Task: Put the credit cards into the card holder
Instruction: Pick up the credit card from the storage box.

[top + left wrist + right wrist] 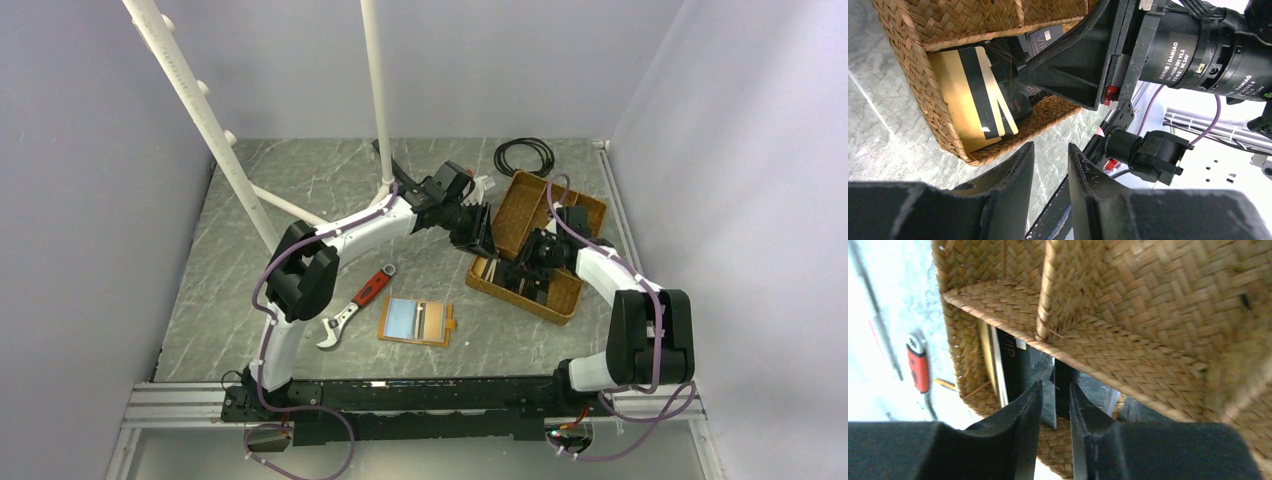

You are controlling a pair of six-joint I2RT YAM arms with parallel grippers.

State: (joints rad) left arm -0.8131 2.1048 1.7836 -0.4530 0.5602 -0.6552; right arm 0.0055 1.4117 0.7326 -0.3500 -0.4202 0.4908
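The credit cards lie in the near compartment of the woven tray (585, 207): a gold card with a black stripe (968, 95) and several dark cards (1020, 97). My right gripper (533, 270) reaches into that compartment. Its jaws (1053, 388) stand slightly apart around the upright edge of a dark card (1049, 412), with a gap on one side. My left gripper (478, 232) hovers at the tray's left rim, open by a narrow gap (1050, 150) with nothing in it. The card holder (417, 321), orange-tan with blue and tan panels, lies unfolded on the table in front of both arms.
A red-handled wrench (356, 304) lies left of the card holder. A coiled black cable (524, 155) sits behind the tray. A white stand (378, 100) rises at the back. The tray's far compartments (1148, 295) show only woven floor. Walls close in on both sides.
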